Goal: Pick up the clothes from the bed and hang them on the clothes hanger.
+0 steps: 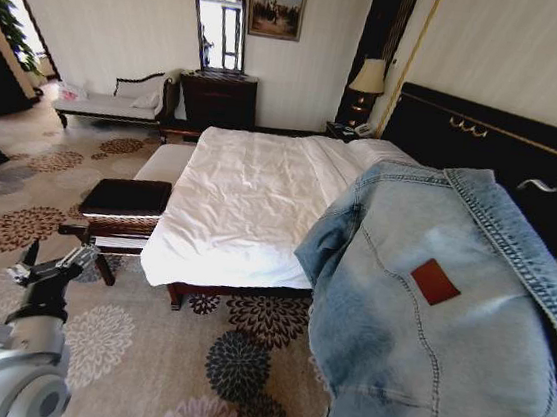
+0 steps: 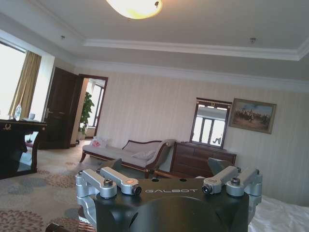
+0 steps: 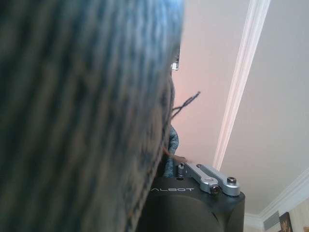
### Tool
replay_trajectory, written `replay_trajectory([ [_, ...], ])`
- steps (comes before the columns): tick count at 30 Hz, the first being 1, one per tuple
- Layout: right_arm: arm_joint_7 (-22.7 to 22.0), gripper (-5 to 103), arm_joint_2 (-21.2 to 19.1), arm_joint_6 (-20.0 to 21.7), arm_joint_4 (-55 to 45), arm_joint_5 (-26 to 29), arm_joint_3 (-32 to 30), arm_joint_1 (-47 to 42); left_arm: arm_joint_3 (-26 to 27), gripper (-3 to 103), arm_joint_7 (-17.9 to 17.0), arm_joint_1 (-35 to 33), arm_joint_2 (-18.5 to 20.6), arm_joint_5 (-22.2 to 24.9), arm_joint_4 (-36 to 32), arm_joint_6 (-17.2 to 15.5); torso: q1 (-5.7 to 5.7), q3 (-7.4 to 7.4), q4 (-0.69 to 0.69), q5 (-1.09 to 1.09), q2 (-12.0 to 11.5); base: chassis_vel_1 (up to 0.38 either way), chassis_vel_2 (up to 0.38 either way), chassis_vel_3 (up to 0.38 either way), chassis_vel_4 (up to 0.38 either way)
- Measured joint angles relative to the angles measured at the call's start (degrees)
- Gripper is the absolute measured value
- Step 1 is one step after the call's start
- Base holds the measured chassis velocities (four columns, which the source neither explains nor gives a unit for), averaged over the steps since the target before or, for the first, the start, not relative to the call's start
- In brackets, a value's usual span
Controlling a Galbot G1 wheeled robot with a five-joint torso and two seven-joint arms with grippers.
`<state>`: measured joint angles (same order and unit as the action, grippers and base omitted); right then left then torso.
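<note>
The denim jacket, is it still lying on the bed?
No, the denim jacket hangs raised at the robot's right, clear of the bed.

Light-blue denim jacket (image 1: 447,318) – red patch (image 1: 435,282) – white-sheeted bed (image 1: 249,205).

Daylight glared through the window (image 2: 9,77); a ceiling lamp (image 2: 135,7) glowed overhead. The denim jacket (image 3: 82,116) was blurred up close. Head view bowed at its edges.
</note>
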<state>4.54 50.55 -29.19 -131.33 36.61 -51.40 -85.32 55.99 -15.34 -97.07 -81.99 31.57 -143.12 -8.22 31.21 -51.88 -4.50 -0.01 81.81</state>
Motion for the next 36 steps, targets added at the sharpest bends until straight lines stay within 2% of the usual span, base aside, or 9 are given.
replay_trajectory([
  [11, 0.2, 21, 0.2, -0.6, 0.0, -0.2, 0.1, -0.2, 0.2, 100, 2.4, -0.1, 0.0, -1.0, 0.5, 3.1, -0.07, 0.02, -0.02, 0.02, 0.0, 0.000, 0.000, 0.000, 0.000],
  [36, 0.5, 21, 0.3, -0.3, -0.4, -0.5, -0.5, -0.7, 0.2, 100, 3.2, 0.0, 0.1, -0.7, 0.6, 4.0, -0.06, 0.02, -0.02, 0.01, 0.0, -0.049, -0.051, -0.052, -0.051],
])
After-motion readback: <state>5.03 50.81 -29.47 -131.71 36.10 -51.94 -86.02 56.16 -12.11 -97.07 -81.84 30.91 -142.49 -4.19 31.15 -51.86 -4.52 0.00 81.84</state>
